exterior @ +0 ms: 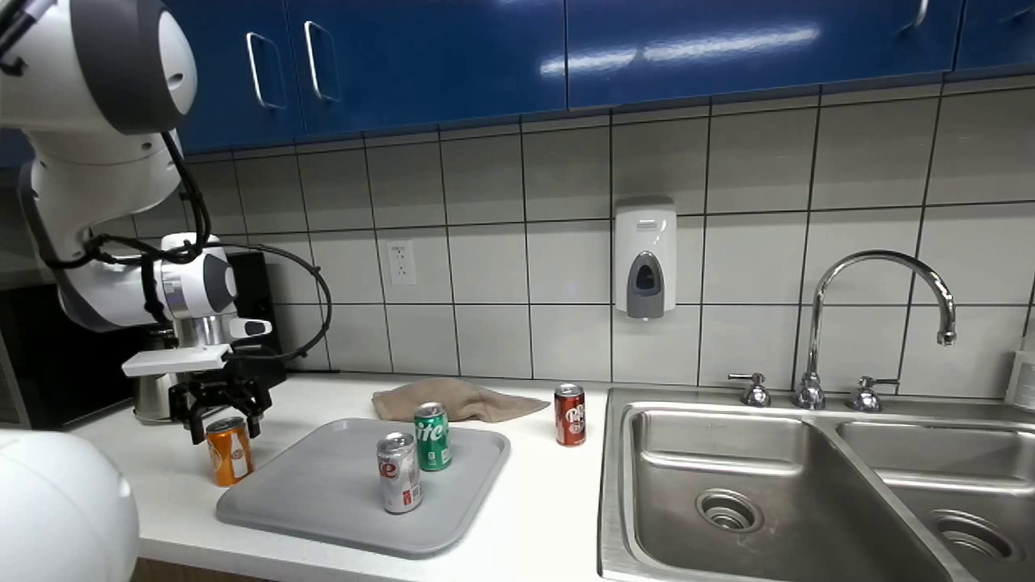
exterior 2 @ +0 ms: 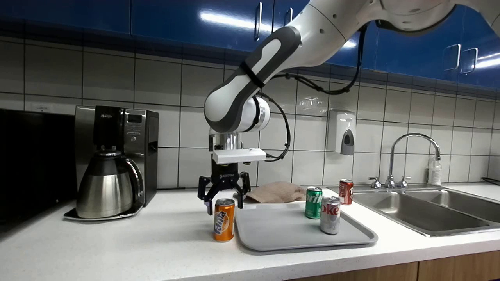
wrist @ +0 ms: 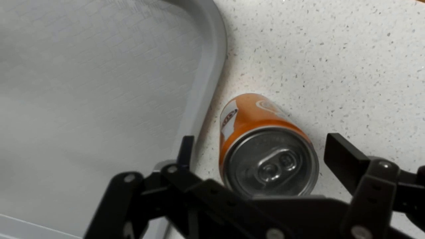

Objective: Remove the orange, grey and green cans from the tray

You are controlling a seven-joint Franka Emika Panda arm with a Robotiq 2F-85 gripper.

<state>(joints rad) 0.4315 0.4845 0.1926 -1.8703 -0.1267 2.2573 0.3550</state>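
From here I see an orange cylindrical metal can (exterior 2: 224,223) with white and dark-blue lettering, a silver-grey metal can (exterior 2: 330,218) lettered red, a green metal can (exterior 2: 313,203) lettered white, a flat grey rectangular tray (wrist: 116,99) with a woven-look pattern, and my black two-fingered gripper (exterior 2: 225,207).

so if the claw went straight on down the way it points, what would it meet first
Probably the top of the orange can, which stands upright between the open fingers of the claw. The finger nearer the tray might touch its rim first; depth is unclear.
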